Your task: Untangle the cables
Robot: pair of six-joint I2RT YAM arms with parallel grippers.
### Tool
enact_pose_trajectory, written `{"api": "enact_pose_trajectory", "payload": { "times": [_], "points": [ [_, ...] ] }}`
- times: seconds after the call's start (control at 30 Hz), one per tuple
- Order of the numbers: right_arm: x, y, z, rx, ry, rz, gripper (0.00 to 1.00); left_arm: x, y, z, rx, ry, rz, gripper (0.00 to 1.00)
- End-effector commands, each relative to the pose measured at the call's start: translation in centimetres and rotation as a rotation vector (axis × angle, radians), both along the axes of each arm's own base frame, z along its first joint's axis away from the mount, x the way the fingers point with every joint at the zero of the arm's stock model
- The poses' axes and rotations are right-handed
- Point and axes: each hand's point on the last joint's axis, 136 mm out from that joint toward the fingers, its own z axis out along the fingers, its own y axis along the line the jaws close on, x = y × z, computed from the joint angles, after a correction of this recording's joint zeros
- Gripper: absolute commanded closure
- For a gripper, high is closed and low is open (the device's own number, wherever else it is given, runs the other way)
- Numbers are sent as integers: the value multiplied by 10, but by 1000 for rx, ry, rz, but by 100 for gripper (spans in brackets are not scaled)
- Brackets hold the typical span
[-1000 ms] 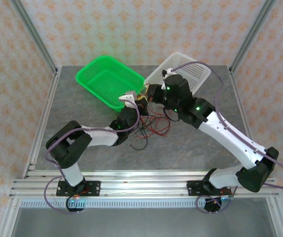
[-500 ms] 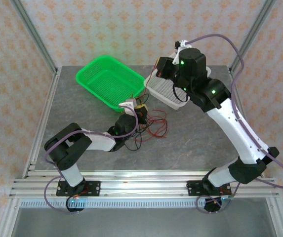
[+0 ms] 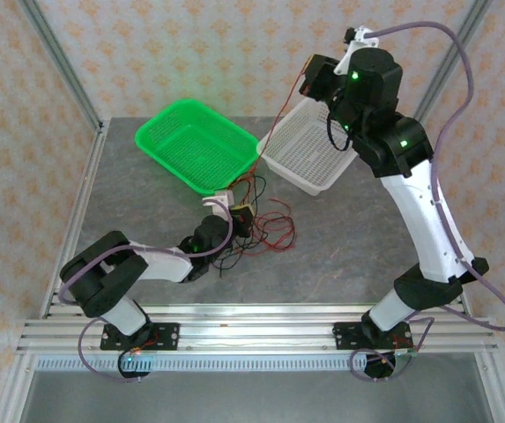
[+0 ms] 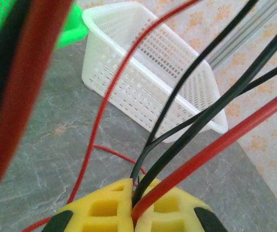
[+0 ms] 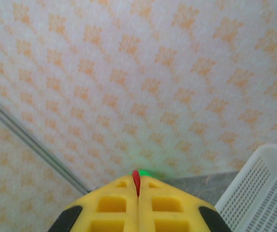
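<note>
— Tension worries me from above. The right gripper (image 3: 315, 77) hangs high over the white basket (image 3: 289, 176), shut on one red cable (image 3: 280, 129). That cable runs taut down to the left gripper (image 3: 237, 214), which hovers low above the table (image 3: 358, 238) near the green basket (image 3: 190, 141).
— And the rest of the cables (image 3: 268, 231)?
— Loose loops on the table, just right of the left gripper. If the red one is knotted in, a harder pull likely drags the whole heap.
— Left wrist view?
— Yellow pads (image 4: 104, 208) are closed on several red and black strands at once. That clamp may pin the very strand under tension, so it could stretch or snap out.
— Right wrist?
— There the pads (image 5: 114, 205) press together with only a sliver of the red cable (image 5: 136, 181) between them. Such a thin pinch may slip, I judge, dropping the cable onto the pile.
</note>
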Motion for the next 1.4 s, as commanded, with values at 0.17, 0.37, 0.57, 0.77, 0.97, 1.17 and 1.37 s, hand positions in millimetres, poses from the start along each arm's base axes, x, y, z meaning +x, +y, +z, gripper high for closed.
{"api": "enact_pose_trajectory", "payload": {
  "times": [0.17,0.37,0.57,0.77,0.97,1.17,1.37],
  "points": [
    [-11,-48,56,56,-173,-171,100,-22,18,-47,133,157,-8,100],
    [-20,-83,77,73,-242,-303,100,-28,26,-70,185,231,-14,100],
    [-21,-109,86,76,-280,-398,100,-34,34,-85,233,272,-24,100],
    [-16,-129,99,99,-331,-467,100,-31,53,-100,285,338,30,100],
    [-7,-140,114,127,-379,-491,100,-26,64,-115,329,400,71,100],
    [3,-143,121,139,-416,-487,100,-15,62,-124,345,434,65,100],
    [27,-139,110,112,-395,-481,100,0,37,-104,359,411,-25,100]
  ]
}}
